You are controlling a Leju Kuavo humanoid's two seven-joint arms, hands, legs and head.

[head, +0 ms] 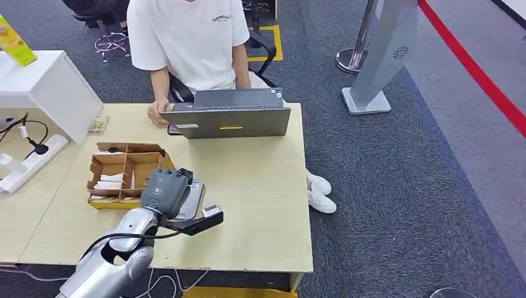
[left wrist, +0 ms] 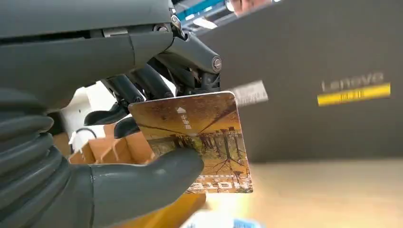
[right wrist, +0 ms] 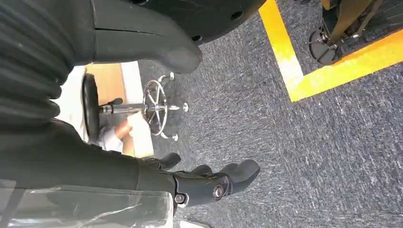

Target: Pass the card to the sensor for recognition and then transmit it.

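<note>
My left hand [head: 164,189] hovers low over the desk [head: 260,205], above a pale grey sensor pad [head: 194,197] that lies beside the cardboard organiser. In the left wrist view its thumb [left wrist: 142,183] and dark fingers [left wrist: 190,57] pinch a card [left wrist: 199,137] printed with a brown landscape, held upright and facing the laptop's lid [left wrist: 323,95]. From the head view the hand covers the card. My right hand [right wrist: 157,175] hangs beside my body over the grey carpet, fingers apart and holding nothing.
A person [head: 186,37] in a white shirt sits behind the grey laptop [head: 232,115] at the desk's far edge. The cardboard organiser [head: 124,171] stands left of my hand, a power strip [head: 31,161] further left. A grey floor stand [head: 384,56] rises beyond the desk.
</note>
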